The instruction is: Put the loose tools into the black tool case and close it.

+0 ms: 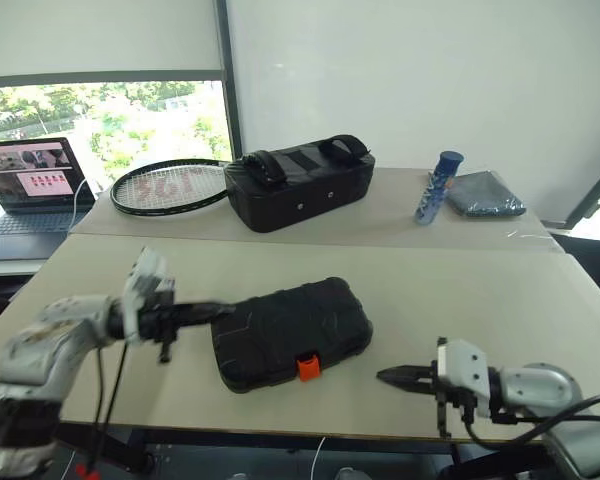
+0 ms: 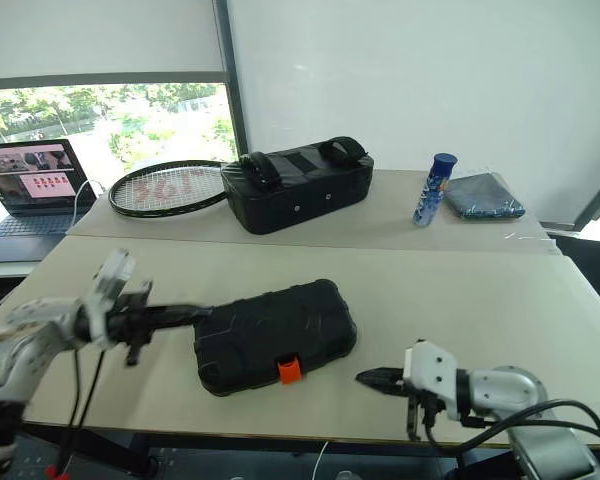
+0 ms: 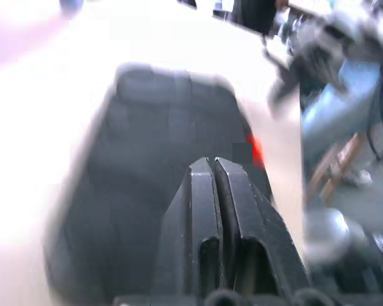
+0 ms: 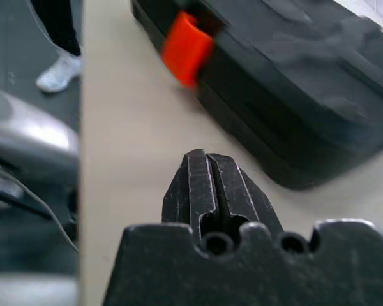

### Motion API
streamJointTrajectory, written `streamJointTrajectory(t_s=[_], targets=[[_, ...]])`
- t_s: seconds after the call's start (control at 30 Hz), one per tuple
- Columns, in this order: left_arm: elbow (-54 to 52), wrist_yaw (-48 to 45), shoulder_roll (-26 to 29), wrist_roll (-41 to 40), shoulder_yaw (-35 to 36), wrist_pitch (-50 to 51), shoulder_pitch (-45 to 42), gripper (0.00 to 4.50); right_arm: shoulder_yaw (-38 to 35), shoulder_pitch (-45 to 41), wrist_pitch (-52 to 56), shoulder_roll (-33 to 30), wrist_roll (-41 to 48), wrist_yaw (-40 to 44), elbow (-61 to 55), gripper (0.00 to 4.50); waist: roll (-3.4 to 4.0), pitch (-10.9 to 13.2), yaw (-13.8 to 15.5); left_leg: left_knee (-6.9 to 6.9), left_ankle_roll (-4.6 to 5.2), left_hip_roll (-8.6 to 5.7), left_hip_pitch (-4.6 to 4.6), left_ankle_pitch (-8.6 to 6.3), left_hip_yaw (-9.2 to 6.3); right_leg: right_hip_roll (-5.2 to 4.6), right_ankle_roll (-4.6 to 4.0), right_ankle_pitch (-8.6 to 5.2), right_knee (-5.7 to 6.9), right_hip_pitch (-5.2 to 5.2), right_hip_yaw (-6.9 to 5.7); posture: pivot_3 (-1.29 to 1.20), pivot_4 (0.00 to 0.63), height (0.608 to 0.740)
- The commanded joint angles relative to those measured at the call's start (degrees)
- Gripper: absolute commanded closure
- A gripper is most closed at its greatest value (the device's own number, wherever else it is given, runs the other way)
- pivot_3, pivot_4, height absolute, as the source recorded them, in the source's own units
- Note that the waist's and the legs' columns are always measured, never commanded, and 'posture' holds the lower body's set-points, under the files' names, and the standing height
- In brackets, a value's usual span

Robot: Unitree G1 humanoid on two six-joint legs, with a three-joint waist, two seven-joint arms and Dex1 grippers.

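Black tool case (image 1: 291, 334) shut near surface's front edge; left tool (image 1: 223, 311) and right tool (image 1: 385, 377) pinched together, empty, not yet done

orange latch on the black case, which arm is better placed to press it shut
Right, probably. The right pincer, shut, is held over the table, a clear gap from the orange latch on the black tool case. The left pincer, also shut, is at the case's far end.

Both arms are silver-grey metal with white wrist housings and loose black cables; the left gripper (image 1: 220, 310) and right gripper (image 1: 388, 377) have tapered black fingers.
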Motion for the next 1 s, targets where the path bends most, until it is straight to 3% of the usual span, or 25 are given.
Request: streamJointTrajectory(t_s=[0.03,0.23,0.4,0.9,1.0], targets=[[4.05,2.18,-4.00,6.95,-7.67,-3.37,-5.92,4.32,5.41,-1.72,5.79,3.97,-3.03,-5.89,-5.41,4.50,0.00,0.00,-0.46,-0.01,0.00,-0.02,-0.01,0.00,0.02,0.01,-0.01,0.01,0.00,-0.04,0.07,0.00,0.150,0.740],[11.16,3.91,-10.09,15.17,-15.90,-6.54,-11.35,4.32,11.86,-6.94,9.07,8.23,-8.69,-8.78,-3.76,4.50,0.00,0.00,-0.47,-0.03,0.00,-0.05,-0.15,0.00,-0.01,0.02,-0.31,0.18,-0.02,-0.17,0.06,0.00,0.150,0.740],[13.93,4.71,-11.99,19.95,-19.11,-8.45,-12.12,4.32,14.28,-10.15,9.43,10.48,-10.20,-8.99,-1.36,4.50,0.01,-0.01,0.05,-0.02,0.00,-0.08,-0.14,0.00,-0.05,0.00,-0.29,0.17,-0.04,-0.10,0.03,0.00,0.150,0.740],[12.77,6.66,-9.87,24.44,-21.83,-4.35,-8.35,4.32,16.90,-12.76,7.50,14.54,-13.53,-9.53,4.83,4.50,0.00,-0.07,0.07,0.01,0.01,-0.08,0.18,0.00,-0.06,0.01,-0.09,0.06,0.00,0.20,0.04,0.00,0.150,0.740],[14.27,8.14,-9.86,26.10,-22.49,-4.75,-7.87,4.32,16.61,-13.15,6.91,15.15,-14.01,-9.64,5.88,4.50,0.00,-0.07,-0.21,-0.04,0.01,-0.07,0.59,0.00,-0.06,0.01,0.06,-0.04,-0.05,0.63,0.03,0.00,0.150,0.740]])
